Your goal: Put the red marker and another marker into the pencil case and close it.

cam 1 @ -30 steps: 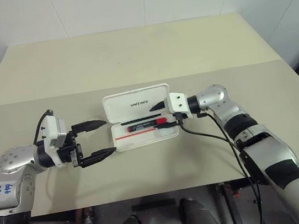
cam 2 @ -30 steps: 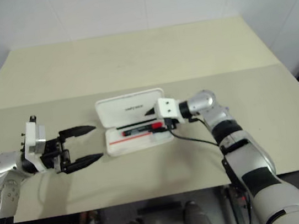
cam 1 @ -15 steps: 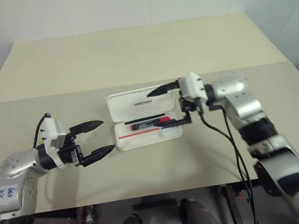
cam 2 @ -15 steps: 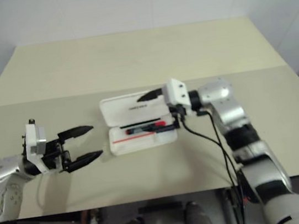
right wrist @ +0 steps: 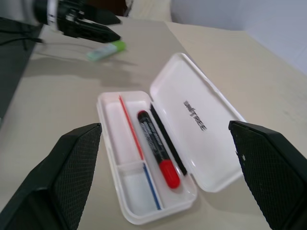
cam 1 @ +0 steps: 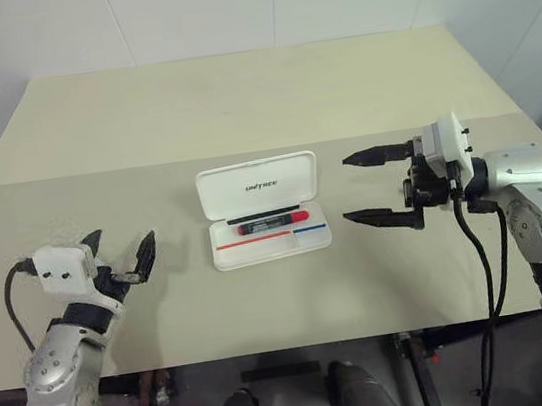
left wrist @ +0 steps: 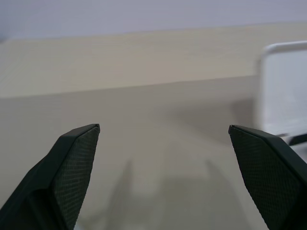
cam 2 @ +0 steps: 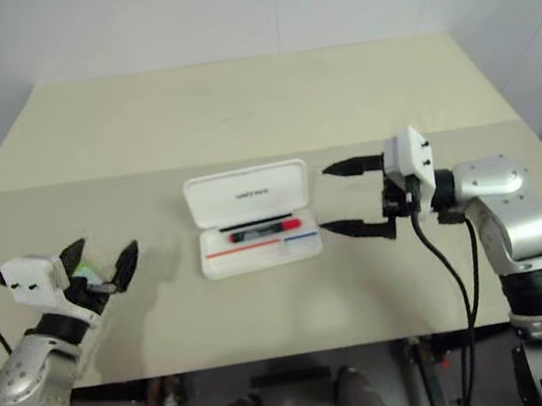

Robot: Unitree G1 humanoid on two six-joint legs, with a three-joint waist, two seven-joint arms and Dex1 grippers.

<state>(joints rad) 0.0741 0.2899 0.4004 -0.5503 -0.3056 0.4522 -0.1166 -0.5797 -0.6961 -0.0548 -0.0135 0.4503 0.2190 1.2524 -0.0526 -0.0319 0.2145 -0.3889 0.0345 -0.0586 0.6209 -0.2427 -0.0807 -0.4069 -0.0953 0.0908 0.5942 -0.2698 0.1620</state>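
Nearest, off the pencil case's left side and closer to the table's front edge, the left gripper has its two black fingers spread wide with nothing between them. The other marker, pale mint green with a brighter green end, lies on the table just by this gripper, well apart from the case.

Further in, the pencil case sits open with its white lid tipped back. The red marker lies inside the tray along its length, red cap toward the case's right end, beside a thin red-and-blue stripe and a black strip at the hinge.

To the right of the case, the right gripper points toward it, fingers parted as wide as they go, empty and clear of the case.

The lid carries small dark lettering reading "UNITREE".
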